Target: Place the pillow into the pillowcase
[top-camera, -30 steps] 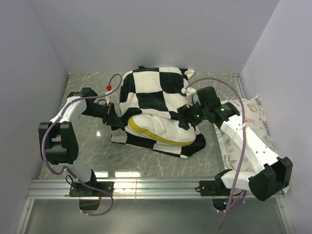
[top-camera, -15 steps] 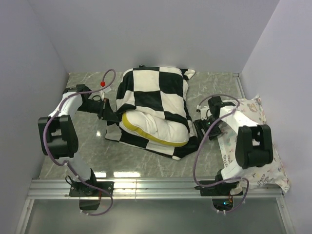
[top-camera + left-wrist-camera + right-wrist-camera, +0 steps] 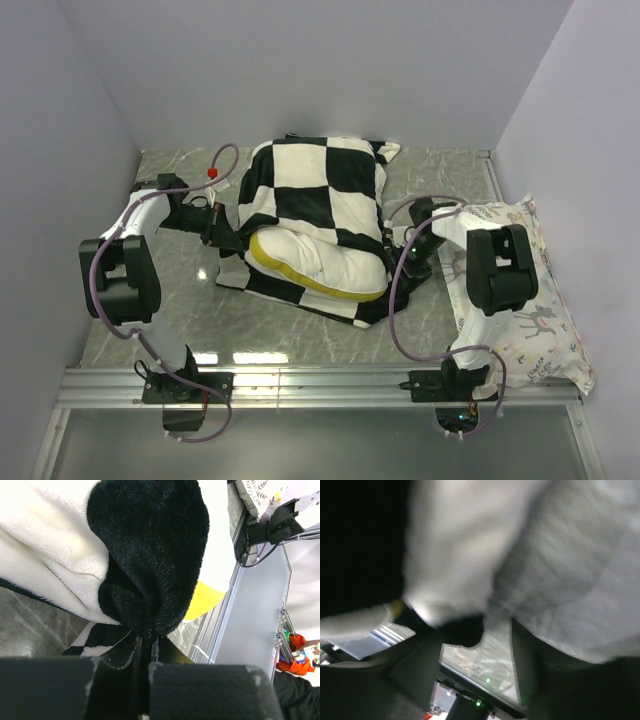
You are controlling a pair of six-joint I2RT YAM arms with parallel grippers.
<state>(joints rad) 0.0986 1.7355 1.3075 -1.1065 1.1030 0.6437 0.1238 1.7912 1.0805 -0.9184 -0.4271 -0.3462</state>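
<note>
left pincer (image 3: 145, 652) clamped on pillowcase (image 3: 315, 190) hem, left side. pillow (image 3: 325, 262) partly inside, yellow-banded edge showing at the near opening, mid-bench (image 3: 200, 320). right pincer (image 3: 405, 250) at the case's right edge; it's apart; can't tell if it's closing.

Your grey marbled table (image 3: 180, 320) carries the checkerboard pillowcase (image 3: 320, 190) heaped across its middle, reaching toward the back wall, and you have a deer-print pillow (image 3: 540, 320) lying along its right edge, near the case
</note>
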